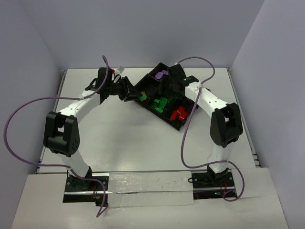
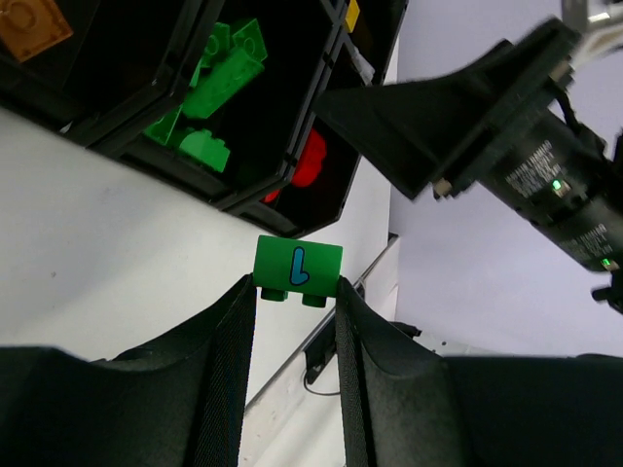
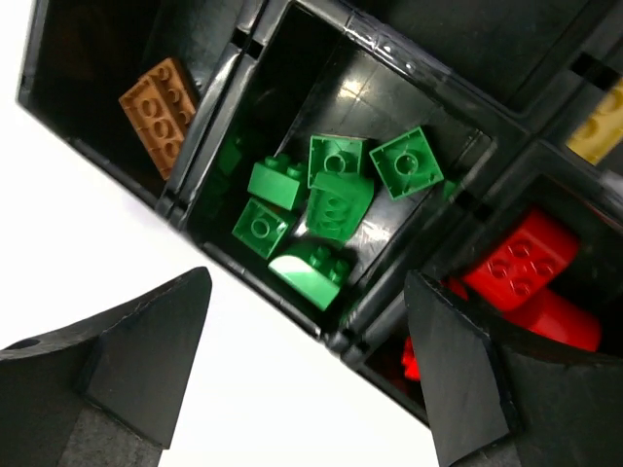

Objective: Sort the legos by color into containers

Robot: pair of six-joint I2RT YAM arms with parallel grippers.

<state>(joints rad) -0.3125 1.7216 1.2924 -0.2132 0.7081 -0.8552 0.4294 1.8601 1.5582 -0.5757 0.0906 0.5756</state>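
My left gripper (image 1: 134,92) is shut on a green lego with a blue mark (image 2: 298,267) and holds it just off the near left edge of the black divided tray (image 1: 157,115). The same lego shows in the top view (image 1: 143,97). My right gripper (image 1: 172,76) hangs over the tray, open and empty (image 3: 307,292). Below it, one compartment holds several green legos (image 3: 326,199). An orange-brown lego (image 3: 161,103) lies in the compartment to their left, red legos (image 3: 526,265) in the one to their right. Purple pieces (image 1: 162,74) lie at the tray's far end.
A yellow lego (image 3: 598,132) lies in a far compartment. The right arm's black wrist (image 2: 467,117) sits close above the tray in the left wrist view. The white table (image 1: 128,138) has a raised rim and grey walls around it.
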